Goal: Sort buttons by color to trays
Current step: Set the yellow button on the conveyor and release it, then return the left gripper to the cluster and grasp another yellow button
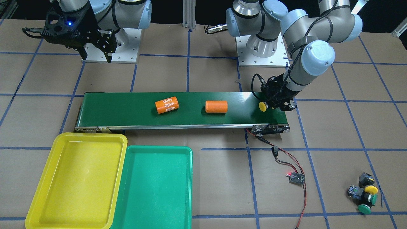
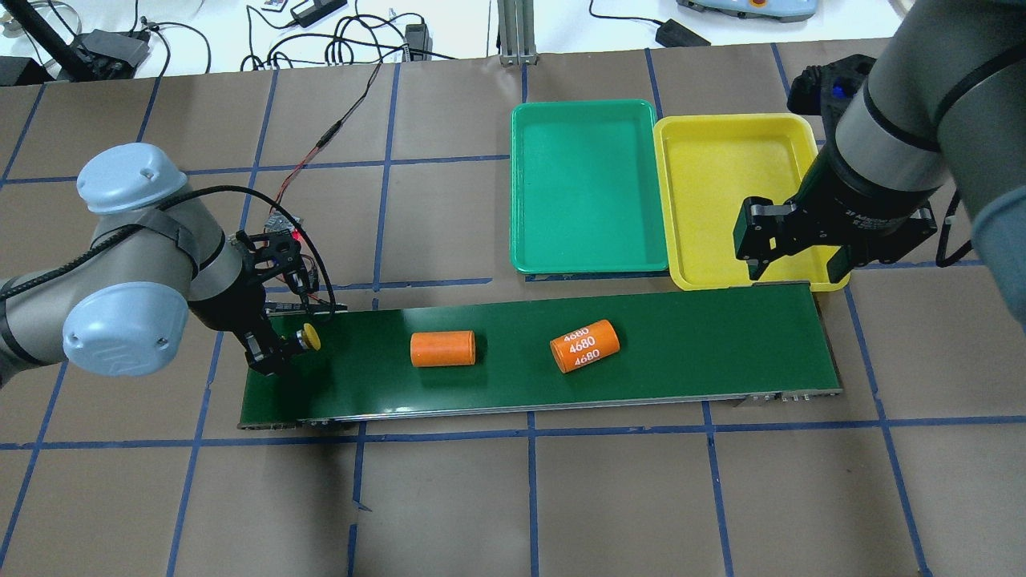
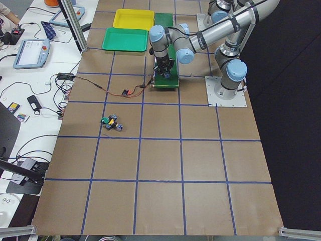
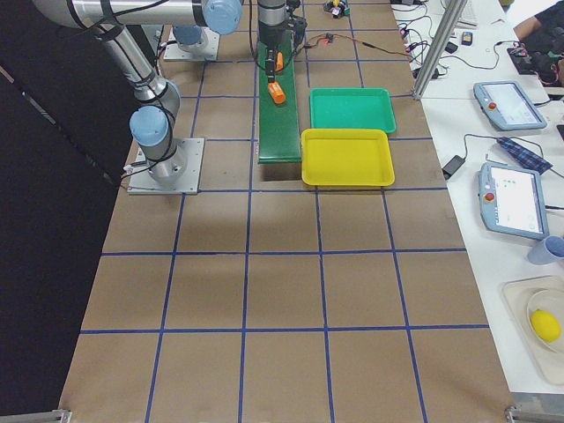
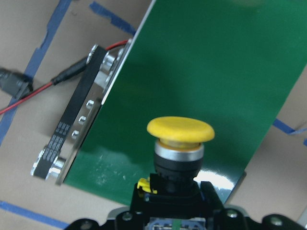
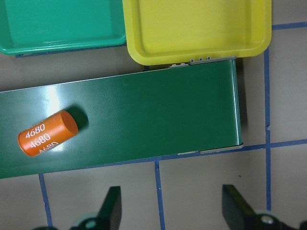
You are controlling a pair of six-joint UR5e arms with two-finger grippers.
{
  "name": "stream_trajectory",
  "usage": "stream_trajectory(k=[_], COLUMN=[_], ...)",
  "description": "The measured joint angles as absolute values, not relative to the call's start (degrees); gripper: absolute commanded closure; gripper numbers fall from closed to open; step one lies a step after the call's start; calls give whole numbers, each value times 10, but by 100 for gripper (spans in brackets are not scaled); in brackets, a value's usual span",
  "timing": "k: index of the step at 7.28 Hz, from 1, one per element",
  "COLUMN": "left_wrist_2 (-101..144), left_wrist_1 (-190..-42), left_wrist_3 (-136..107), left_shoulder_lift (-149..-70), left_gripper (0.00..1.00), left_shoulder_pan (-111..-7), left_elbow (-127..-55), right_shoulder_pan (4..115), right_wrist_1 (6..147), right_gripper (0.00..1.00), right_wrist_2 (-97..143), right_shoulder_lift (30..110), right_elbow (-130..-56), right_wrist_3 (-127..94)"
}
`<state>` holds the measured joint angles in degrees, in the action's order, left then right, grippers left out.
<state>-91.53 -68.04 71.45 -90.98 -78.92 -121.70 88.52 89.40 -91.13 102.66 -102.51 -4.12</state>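
My left gripper (image 2: 295, 344) is shut on the black body of a yellow button (image 2: 310, 337), with its cap sideways over the left end of the conveyor belt (image 2: 705, 344). The left wrist view shows the yellow cap (image 5: 180, 130) close up. Three more buttons, one yellow (image 1: 371, 189) and two green (image 1: 364, 208), lie in a cluster on the table. The yellow tray (image 2: 721, 184) and the teal tray (image 2: 589, 184) sit side by side beyond the belt, both bare. My right gripper (image 2: 793, 255) is open and empty above the belt's right end.
Two orange cylinders lie on the belt, one plain (image 2: 442, 349) and one marked 4680 (image 2: 585, 346). A small controller board (image 1: 296, 178) with red and black wires lies on the table near the belt's end. Brown paper with blue tape lines covers the table.
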Motion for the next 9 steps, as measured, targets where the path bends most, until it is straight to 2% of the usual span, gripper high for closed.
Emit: stream_trajectory(k=[1,4,6,9], left_wrist_2=[-915,-920,-925,-942], left_wrist_1=[-660,-657,-671,-652], left_wrist_3=[714,695,675,709], left_shoulder_lift=[-908,-898,-928,-1057], left_gripper=[0,0,0,0], left_shoulder_pan=[-791,-780,-709,-617], left_elbow=[-1231,-1215,-1143,-983], right_shoulder_pan=[885,886,886,886], right_wrist_1=[894,894,894,896], right_gripper=[0,0,0,6], right_wrist_2=[-911,-910,-911,-907], right_shoulder_lift=[1027,1027,1028,1027], right_elbow=[-1026,-1029,-1031,-1032], right_wrist_3=[-42,-40,-39,-40])
